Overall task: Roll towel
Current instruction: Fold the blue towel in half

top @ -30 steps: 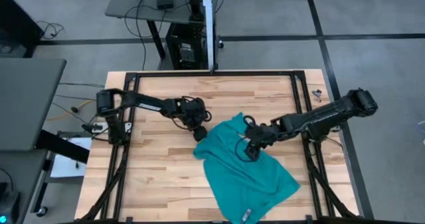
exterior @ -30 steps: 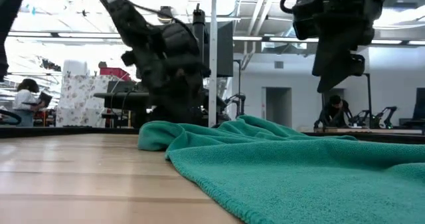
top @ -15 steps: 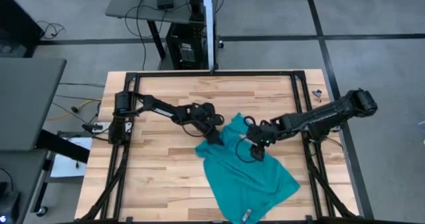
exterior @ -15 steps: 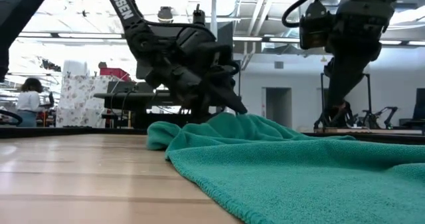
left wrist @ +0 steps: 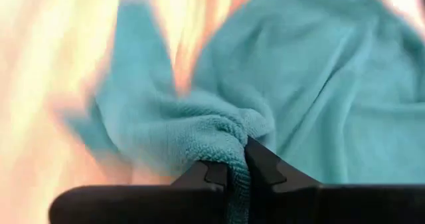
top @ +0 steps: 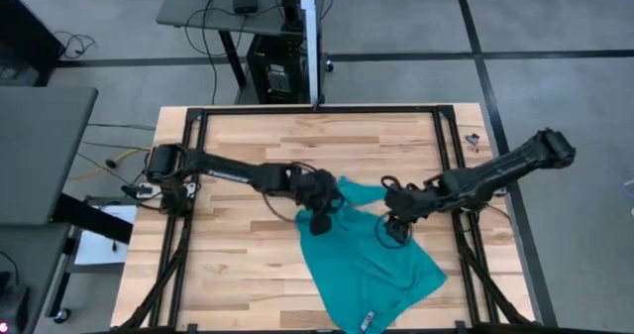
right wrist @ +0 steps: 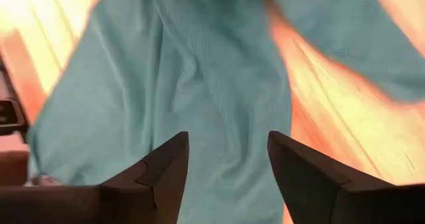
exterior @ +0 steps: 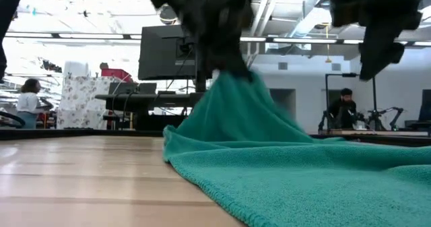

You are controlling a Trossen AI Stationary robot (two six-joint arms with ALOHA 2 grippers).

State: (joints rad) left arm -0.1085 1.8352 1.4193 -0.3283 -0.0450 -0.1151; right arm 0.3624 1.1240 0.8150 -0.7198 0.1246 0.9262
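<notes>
- towel (top: 367, 260) lies crumpled and askew on the wooden table (top: 238, 265), mostly toward the near right part, with a small pale tag (top: 368, 321) at its near edge; one far corner is pulled up off the wood into a peak
- left gripper (top: 320, 218) is clamped tight on that raised corner; the left wrist view shows a bunched fold of cloth pinched between the two dark fingers (left wrist: 265, 167); the bite looks narrow, so the fabric could slip out if the arm pulls hard
- right gripper (right wrist: 227, 159) hovers over the cloth with fingers spread and nothing between them; if it closes where it is, it may take a mid-panel wrinkle rather than an edge, and the roll would start crooked
- lifting by one corner alone could drag the whole sheet sideways and deepen the creases; a lumpy, cone-shaped roll seems likely unless the cloth is flattened first
- near edge sits close to the table's front; a long pull could slide it off
</notes>
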